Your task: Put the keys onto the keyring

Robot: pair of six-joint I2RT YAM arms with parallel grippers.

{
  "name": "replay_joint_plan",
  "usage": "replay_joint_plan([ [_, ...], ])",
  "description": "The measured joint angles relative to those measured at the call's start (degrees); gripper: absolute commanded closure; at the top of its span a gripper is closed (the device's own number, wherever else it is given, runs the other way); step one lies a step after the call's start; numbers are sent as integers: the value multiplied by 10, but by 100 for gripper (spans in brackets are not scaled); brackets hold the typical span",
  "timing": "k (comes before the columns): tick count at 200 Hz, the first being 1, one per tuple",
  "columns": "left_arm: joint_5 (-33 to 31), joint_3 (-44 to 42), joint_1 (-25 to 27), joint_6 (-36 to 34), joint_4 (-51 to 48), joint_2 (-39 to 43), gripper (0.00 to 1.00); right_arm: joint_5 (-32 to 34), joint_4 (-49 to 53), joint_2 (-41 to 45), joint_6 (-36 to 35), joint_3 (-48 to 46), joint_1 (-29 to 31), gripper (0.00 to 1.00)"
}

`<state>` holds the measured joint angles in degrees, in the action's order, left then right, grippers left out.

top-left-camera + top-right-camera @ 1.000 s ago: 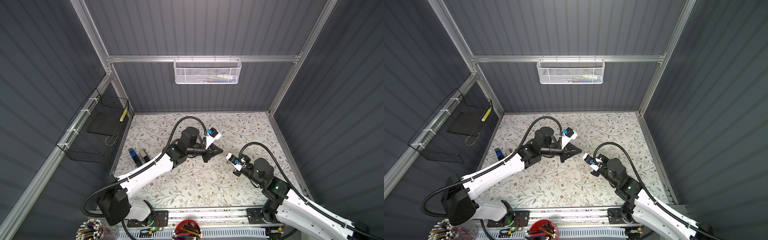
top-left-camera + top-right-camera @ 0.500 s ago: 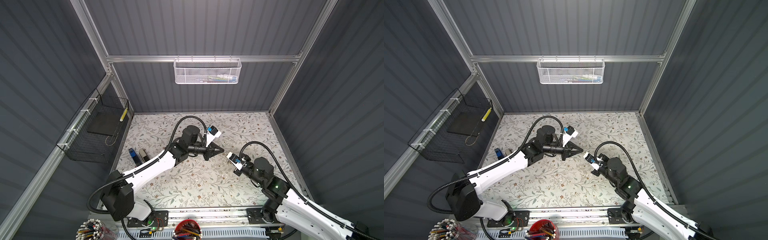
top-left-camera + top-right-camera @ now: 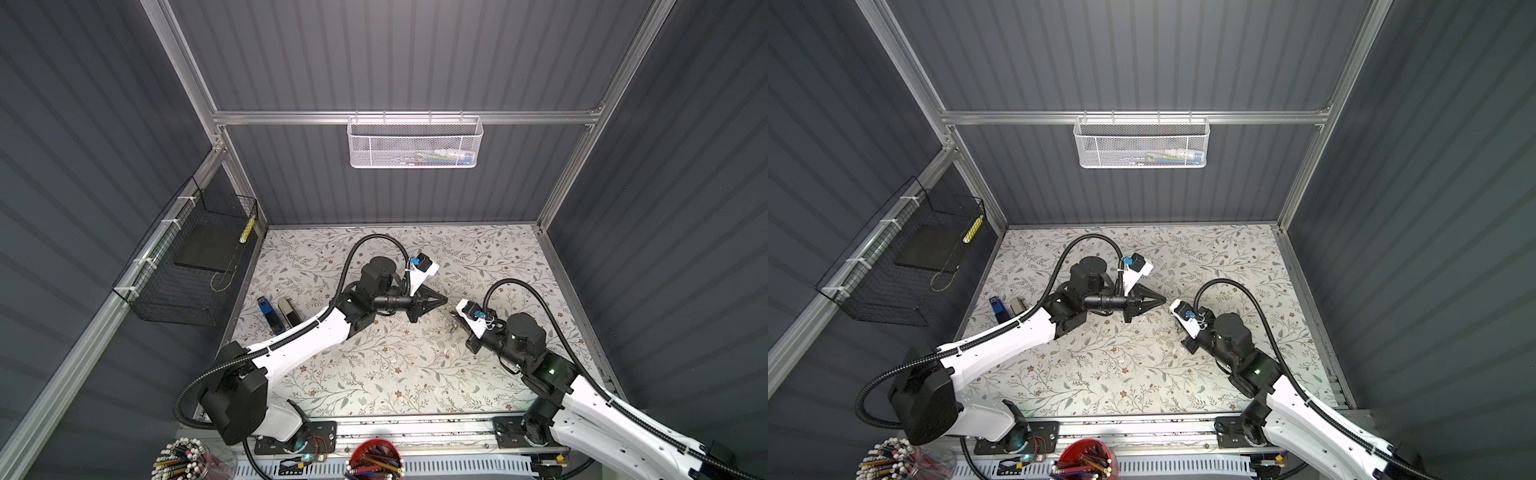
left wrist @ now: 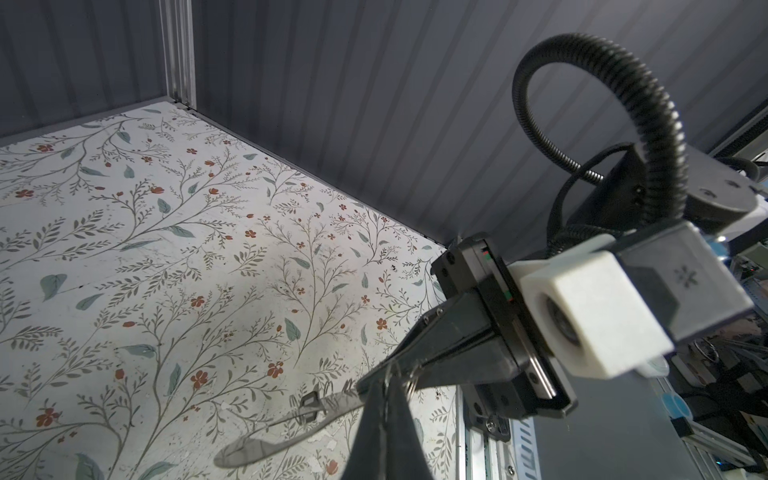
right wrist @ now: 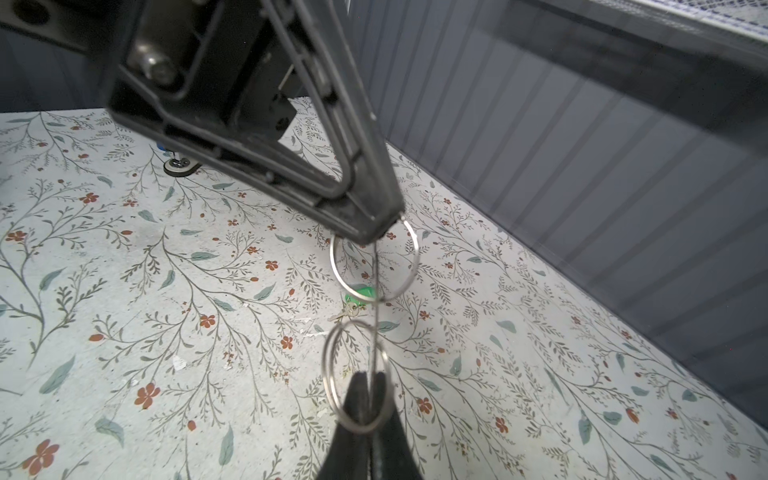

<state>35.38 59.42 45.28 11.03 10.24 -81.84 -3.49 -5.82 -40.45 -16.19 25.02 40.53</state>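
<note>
The keyring (image 4: 253, 451), a flat grey oblong piece with small metal loops (image 5: 332, 266), hangs above the flowered table between my two grippers. My left gripper (image 4: 386, 388) is shut on its edge, and so is my right gripper (image 5: 370, 380). In the right wrist view the piece shows edge-on as a thin line (image 5: 375, 316) running up to the left gripper (image 5: 380, 232). In both top views the tips meet mid-table (image 3: 444, 299) (image 3: 1165, 300). A key with a green tag (image 5: 360, 293) lies on the table beneath. The end of a stapler shows farther off.
A blue stapler (image 3: 266, 313) and a grey stapler (image 3: 289, 311) lie at the table's left edge. A black wire basket (image 3: 187, 266) hangs on the left wall and a white mesh basket (image 3: 413, 143) on the back wall. Pencil cups (image 3: 376, 457) stand in front.
My right gripper has turned at the wrist and the left has edged a little toward it. Both grippers stay shut.
</note>
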Motion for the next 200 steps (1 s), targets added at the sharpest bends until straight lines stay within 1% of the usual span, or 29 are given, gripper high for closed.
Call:
replay_joint_plan([
  [41,-17,-12,1,-1,15,15,100,-19,-7,0,23,2,0,100],
  [82,-26,-20,1,-1,30,15,100,-20,1,-12,24,12,0,100],
  [130,-37,-20,1,-9,26,27,100,-10,7,-12,8,22,0,100],
  [170,-39,-20,2,-9,21,27,100,9,12,-13,-22,22,3,100],
  [200,-45,-23,2,12,34,27,100,20,2,-15,-34,22,5,100],
])
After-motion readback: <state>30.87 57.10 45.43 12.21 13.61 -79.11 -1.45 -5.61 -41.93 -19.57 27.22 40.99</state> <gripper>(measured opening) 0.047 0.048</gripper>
